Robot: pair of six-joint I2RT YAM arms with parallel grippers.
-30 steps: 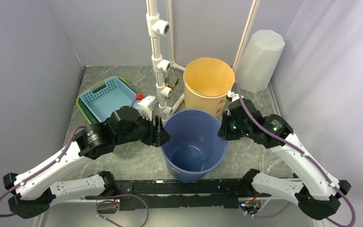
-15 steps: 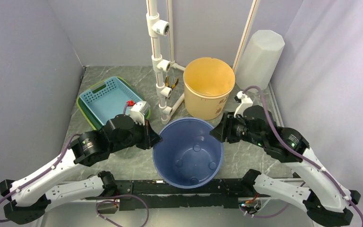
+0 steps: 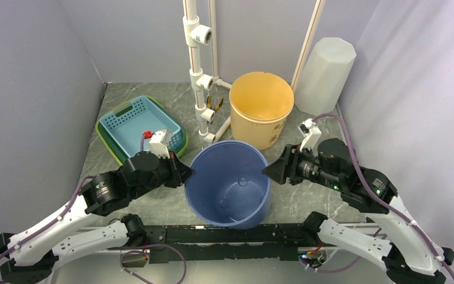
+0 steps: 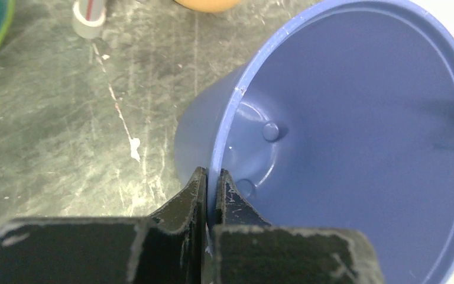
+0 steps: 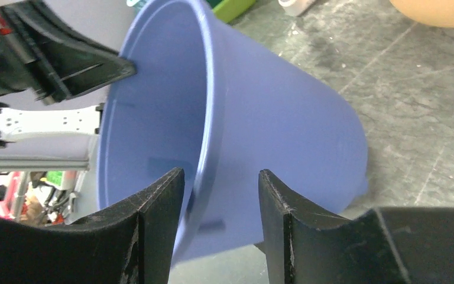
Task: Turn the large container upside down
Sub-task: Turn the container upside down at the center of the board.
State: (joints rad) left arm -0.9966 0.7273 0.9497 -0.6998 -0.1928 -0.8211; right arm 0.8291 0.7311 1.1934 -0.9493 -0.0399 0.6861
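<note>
The large container is a blue plastic bucket [image 3: 229, 186] at the table's near middle, mouth up and tipped a little. My left gripper [image 3: 187, 173] is shut on its left rim. In the left wrist view the fingers [image 4: 211, 173] pinch the thin rim of the bucket [image 4: 360, 130], one inside and one outside. My right gripper [image 3: 267, 170] is at the right rim. In the right wrist view it [image 5: 221, 173] stands open, its jaws straddling the rim of the bucket [image 5: 272, 118] with a gap on each side.
An orange bucket [image 3: 261, 109] stands just behind the blue one. A teal basket [image 3: 142, 124] lies at the back left. A white pipe stand [image 3: 201, 71] rises at the back middle, and a tall white container [image 3: 326, 74] fills the back right corner. A black rail [image 3: 224, 236] runs along the near edge.
The left gripper has closed on the bucket's left rim. The right gripper has opened off the right rim. The bucket has shifted left.
</note>
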